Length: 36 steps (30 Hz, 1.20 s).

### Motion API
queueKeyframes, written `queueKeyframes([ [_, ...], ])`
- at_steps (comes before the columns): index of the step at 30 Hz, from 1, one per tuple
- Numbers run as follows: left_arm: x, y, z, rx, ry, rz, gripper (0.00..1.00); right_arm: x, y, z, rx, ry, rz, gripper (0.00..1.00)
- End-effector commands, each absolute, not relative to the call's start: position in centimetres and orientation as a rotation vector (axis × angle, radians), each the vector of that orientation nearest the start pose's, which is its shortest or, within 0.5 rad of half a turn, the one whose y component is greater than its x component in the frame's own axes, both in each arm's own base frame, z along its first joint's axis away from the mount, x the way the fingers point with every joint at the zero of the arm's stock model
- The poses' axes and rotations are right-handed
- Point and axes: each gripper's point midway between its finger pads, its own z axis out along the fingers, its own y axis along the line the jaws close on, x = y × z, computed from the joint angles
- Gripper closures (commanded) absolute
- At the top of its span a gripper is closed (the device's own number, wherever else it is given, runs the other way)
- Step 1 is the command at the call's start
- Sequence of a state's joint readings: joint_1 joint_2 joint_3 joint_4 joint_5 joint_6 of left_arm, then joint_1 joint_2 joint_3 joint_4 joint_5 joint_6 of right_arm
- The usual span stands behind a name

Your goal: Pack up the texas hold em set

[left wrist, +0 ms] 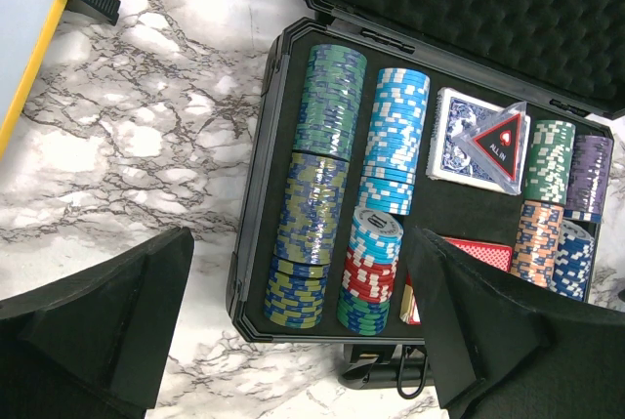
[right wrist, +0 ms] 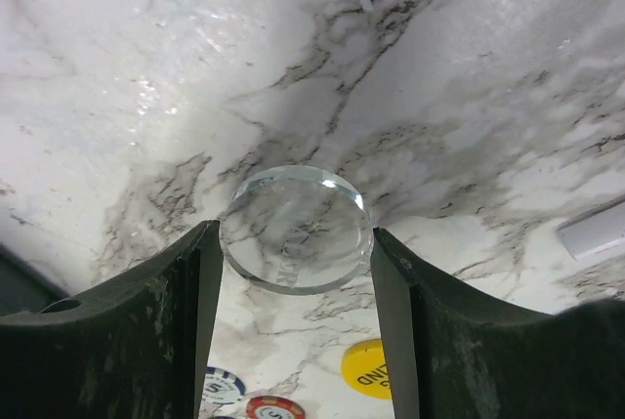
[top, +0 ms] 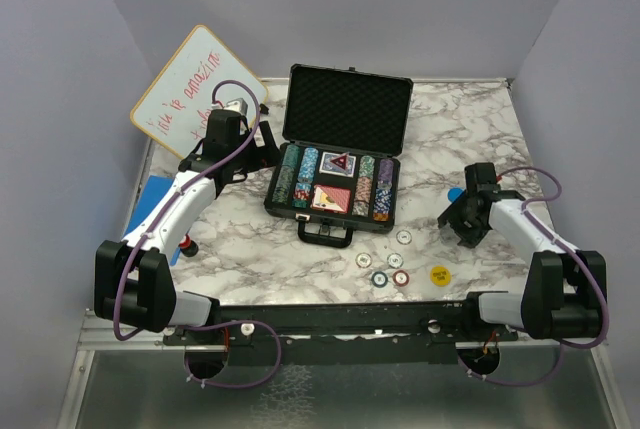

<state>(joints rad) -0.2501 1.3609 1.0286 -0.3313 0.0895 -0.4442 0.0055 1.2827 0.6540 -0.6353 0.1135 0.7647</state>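
Two pincers are mine, and only one has work in it. My right pincer (right wrist: 293, 243) is closed partway on a clear round disc (right wrist: 298, 209), one finger against each side of its rim. The disc's flat face is tilted up toward the wrist camera. I cannot tell whether it is fully off the marble worktop (top: 250, 249).

The black briefcase (top: 348, 109) sits open at the middle of the worktop, its foam lid standing at the far side and its long side running left to right. It lies to the left of my right pincer and a little farther from my bases, well apart from it. So I judge that the coming carry goes leftward, toward the right end of the tray.

Rows of poker chips (left wrist: 332, 97) fill the tray's left and right ends. A blue card deck (left wrist: 454, 141) under an "ALL IN" triangle (left wrist: 498, 150) and a red card deck (left wrist: 479, 253) sit between them. I cannot tell which slot is free.

My left pincer (left wrist: 301, 238) gapes as wide as it goes and holds nothing, hanging over the case's left edge.

Five loose chips (top: 380, 278) and a yellow disc (top: 439, 274) lie in front of the case, toward its right. A blue disc (top: 455, 194) lies right of it, just beside my right arm, which is the nearer arm for all of these.
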Motion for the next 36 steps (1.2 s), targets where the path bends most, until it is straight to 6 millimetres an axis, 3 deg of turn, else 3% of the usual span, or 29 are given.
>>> queueKeyframes([
  [1,37.1,-13.2,16.9,-0.159,2.258,-0.484,0.01,25.3,1.8,5.0,0.993,2.545,0.117,0.4],
  [4,37.3,-13.2,17.0,-0.166,2.257,-0.487,0.01,26.8,3.3,7.4,0.905,2.52,0.153,0.41],
  [7,37.4,-13.2,17.1,-0.176,2.255,-0.488,0.01,28.5,6.2,10.2,0.766,2.492,0.177,0.41],
  [13,37.7,-12.8,17.2,-0.211,2.256,-0.459,0.01,30.9,15.1,13.7,0.39,2.469,0.255,0.41],
  [18,37.7,-11.1,16.7,-0.287,2.27,-0.348,0.02,31.4,23.2,14.4,0.035,2.485,0.283,0.4],
  [23,37.6,-10.2,16.4,-0.327,2.274,-0.294,0.01,30.9,29.4,13.0,-0.23,2.529,0.286,0.4],
  [29,37.6,-10.2,16.3,-0.335,2.275,-0.293,0.01,30.9,31.9,11.2,-0.37,2.57,0.205,0.4],
  [36,37.5,-10.1,16.0,-0.336,2.282,-0.286,0.01,31.1,32.3,9.7,-0.416,2.621,0.149,0.4],
])
